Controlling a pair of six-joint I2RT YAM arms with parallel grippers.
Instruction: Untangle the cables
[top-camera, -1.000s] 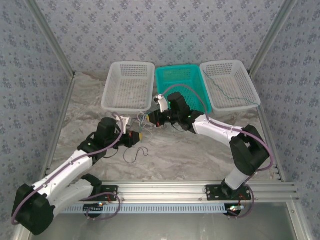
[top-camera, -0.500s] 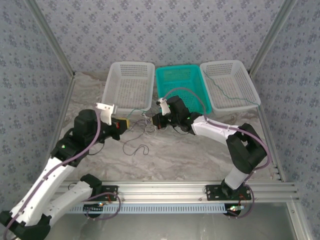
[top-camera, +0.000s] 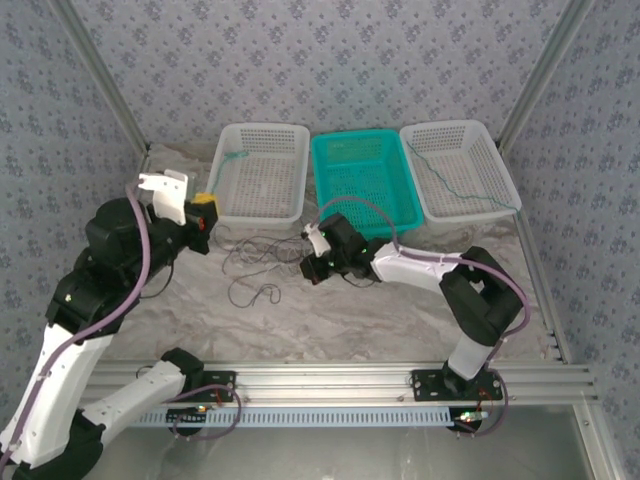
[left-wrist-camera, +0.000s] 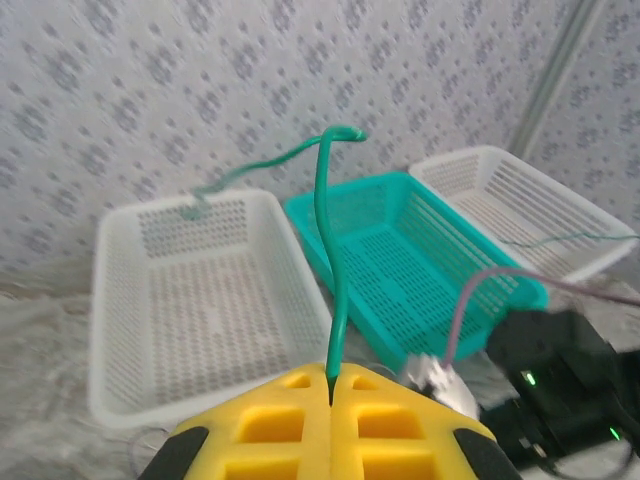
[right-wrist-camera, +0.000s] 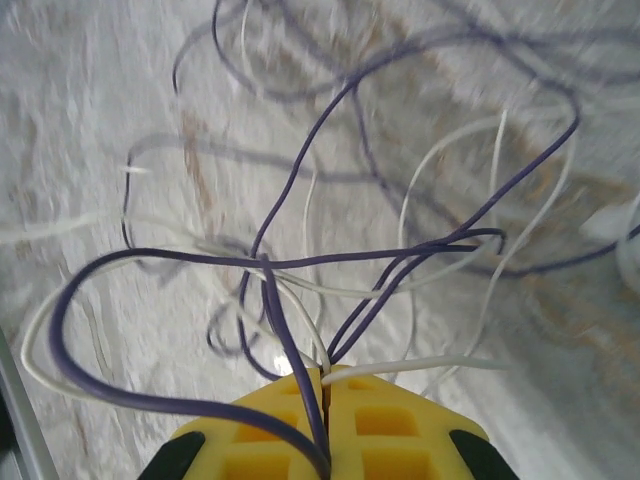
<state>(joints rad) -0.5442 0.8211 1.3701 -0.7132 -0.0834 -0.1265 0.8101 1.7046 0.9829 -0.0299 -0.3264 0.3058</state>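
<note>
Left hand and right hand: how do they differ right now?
The left hand pinches a single green cable; the right hand pinches several strands, a purple cable and a white cable. The left hand is lifted beside the left white basket; the right hand sits low by the tangle on the table. Both are shut, with yellow fingers.
</note>
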